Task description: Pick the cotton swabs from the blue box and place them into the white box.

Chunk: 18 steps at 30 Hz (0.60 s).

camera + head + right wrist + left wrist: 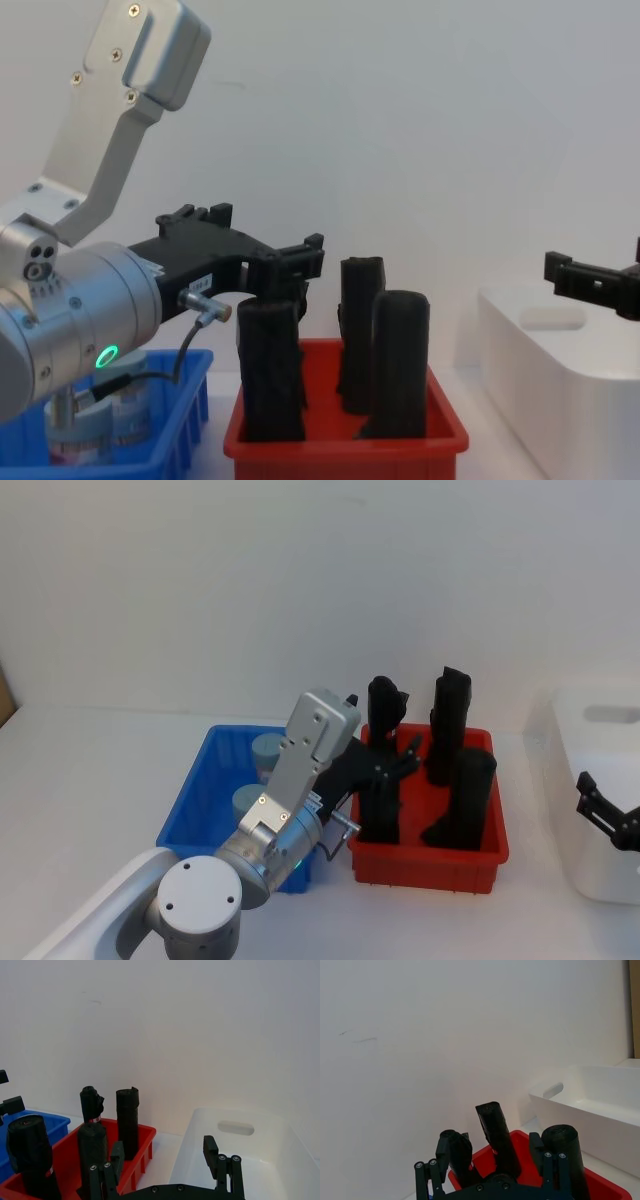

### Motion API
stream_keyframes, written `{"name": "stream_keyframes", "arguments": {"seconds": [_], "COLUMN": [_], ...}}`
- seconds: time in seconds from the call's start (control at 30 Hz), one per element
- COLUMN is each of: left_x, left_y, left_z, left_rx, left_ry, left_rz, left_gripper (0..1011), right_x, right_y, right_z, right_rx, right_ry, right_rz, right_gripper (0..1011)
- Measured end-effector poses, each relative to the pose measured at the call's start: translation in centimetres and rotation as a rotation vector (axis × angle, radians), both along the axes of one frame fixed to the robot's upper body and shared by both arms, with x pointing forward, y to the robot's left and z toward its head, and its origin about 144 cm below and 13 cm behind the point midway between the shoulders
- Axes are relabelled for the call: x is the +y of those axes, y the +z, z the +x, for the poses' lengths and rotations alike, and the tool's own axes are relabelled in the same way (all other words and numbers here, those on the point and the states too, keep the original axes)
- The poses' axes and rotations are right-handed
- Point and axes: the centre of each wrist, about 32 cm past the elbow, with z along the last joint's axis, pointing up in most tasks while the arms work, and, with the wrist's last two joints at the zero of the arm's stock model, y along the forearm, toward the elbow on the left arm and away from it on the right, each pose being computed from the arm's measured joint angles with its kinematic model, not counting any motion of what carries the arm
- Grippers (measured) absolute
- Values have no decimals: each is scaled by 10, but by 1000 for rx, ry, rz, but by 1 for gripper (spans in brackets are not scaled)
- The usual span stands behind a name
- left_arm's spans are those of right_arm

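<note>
Fingers (551,1167) spread, nothing held

Black and bolted, they stand apart and empty on the left gripper (405,758), above tall matte black rolls (447,720) in the red bin (420,865). The right gripper (164,1155) hangs splayed and empty over the smooth white box (600,880). Round grey-lidded cotton swabs (268,750) sit in the ribbed blue box (195,800).

The left gripper (398,758) reaches forward, fingers spread wide — the right gripper (603,808) hovers far right, fingers likewise parted.
</note>
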Motion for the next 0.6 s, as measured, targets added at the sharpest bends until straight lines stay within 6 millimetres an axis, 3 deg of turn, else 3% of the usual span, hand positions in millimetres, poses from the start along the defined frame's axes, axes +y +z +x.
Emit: {"name": "stream_keyframes", "arguments": {"seconds": [0.6], "left_x": [0], "left_y": [0], "left_z": [0], "left_rx": [0], "left_ry": [0], "left_rz": [0], "left_gripper": [1004], "right_x": [0], "right_y": [0], "right_z": [0], "right_rx": [0], "right_ry": [0], "right_rz": [0], "right_gripper": [1001]}}
